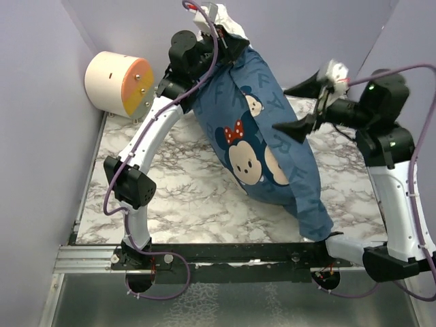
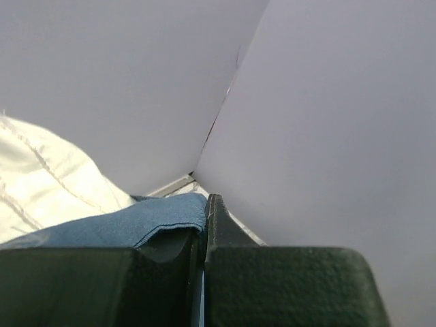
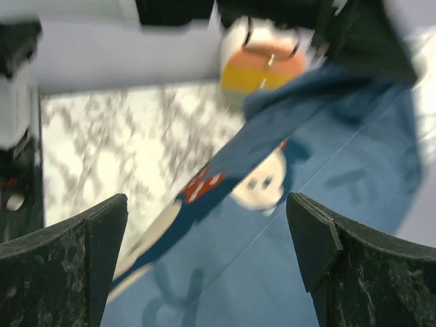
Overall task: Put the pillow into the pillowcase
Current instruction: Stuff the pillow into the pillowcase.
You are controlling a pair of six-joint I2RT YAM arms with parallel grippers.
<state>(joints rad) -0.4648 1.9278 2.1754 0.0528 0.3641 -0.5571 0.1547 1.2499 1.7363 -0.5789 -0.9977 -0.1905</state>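
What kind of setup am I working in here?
Likely a lab test cell, not a bedroom: a marble-patterned tabletop, plain lavender enclosure walls, and a black mounting rail holding both arm bases.

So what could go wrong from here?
1. The left gripper pinches only the pillowcase hem; if it slips, the raised bundle would likely drop.
2. The pillow pokes out at the top, so it could slide back out.
3. The right gripper is open beside the case, giving no support.

The large blue printed pillowcase (image 1: 272, 136) is soft matt woven cloth, the plump white pillow (image 2: 41, 184) faintly sheeny stitched fabric, the marble-patterned bench (image 1: 184, 184) smooth, and the black fingers (image 3: 68, 252) rough, scuffed plastic.
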